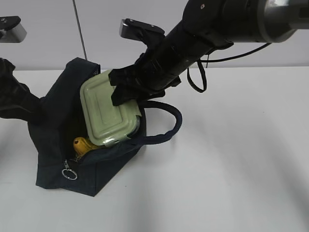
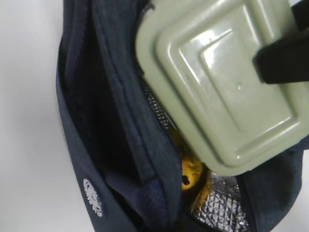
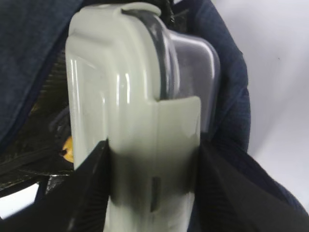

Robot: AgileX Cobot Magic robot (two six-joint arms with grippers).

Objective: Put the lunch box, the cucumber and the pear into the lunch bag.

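Observation:
The navy lunch bag stands open at the left of the table. My right gripper is shut on the lunch box, one finger on the sage-green lid and one on the glass side, and holds it tilted in the bag's mouth. In the right wrist view the gripper clamps the box edge-on. The yellow pear lies inside the bag below the box; it also shows in the left wrist view. My left gripper grips the bag's left rim. The cucumber is hidden.
A silver ring pull hangs at the bag's front corner. One looped handle arcs out to the right of the box. Silver foil lining shows inside. White table stretches to the right and front.

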